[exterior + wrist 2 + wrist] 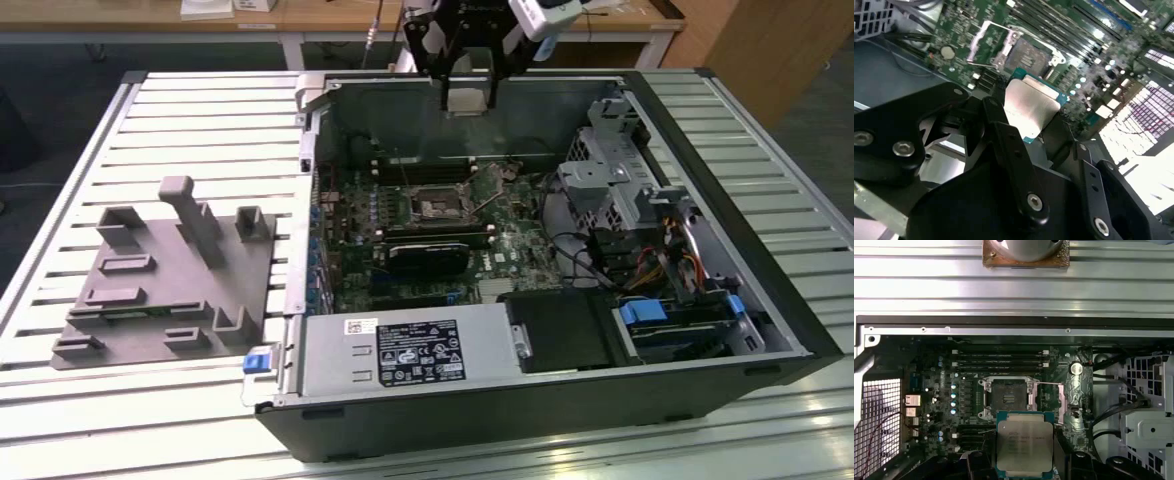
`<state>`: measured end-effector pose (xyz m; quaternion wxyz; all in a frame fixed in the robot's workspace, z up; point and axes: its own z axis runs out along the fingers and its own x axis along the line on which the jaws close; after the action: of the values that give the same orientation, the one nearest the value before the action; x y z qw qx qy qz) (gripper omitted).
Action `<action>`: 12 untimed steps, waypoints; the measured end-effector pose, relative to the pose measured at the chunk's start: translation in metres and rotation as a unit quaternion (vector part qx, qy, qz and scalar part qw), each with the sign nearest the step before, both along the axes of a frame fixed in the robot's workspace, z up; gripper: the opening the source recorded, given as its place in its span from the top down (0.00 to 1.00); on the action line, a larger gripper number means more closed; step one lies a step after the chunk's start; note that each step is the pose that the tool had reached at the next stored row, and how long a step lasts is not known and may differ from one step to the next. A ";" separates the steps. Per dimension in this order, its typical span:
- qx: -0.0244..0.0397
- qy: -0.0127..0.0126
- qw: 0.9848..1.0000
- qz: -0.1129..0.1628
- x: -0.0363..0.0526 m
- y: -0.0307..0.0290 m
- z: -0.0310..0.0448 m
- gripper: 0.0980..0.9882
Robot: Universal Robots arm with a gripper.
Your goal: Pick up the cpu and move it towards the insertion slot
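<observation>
The gripper (469, 98) is clamped on the cpu's (467, 99) edges, carrying it flat with its silvery top exposed, high over the open computer case (747, 300) near its rear wall, apparently so it can meet the insertion slot (438, 208) below squarely.

Silvery cpu (1025, 446) held above open insertion slot (1009, 397)

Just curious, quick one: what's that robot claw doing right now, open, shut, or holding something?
Gripper: shut on the cpu, held above the open computer case.
</observation>
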<state>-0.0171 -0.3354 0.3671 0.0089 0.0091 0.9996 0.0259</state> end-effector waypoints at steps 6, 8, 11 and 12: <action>0.001 -0.001 1.000 0.000 0.0105 0.0022 -0.0029 0.50; 0.002 -0.001 1.000 0.000 0.0129 0.0026 -0.0039 0.50; 0.002 -0.002 1.000 0.000 0.0143 0.0027 -0.0046 0.50; 0.002 -0.002 1.000 0.000 0.0143 0.0027 -0.0046 0.50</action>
<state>-0.0028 -0.3327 0.3626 0.0106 0.0093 0.9995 0.0282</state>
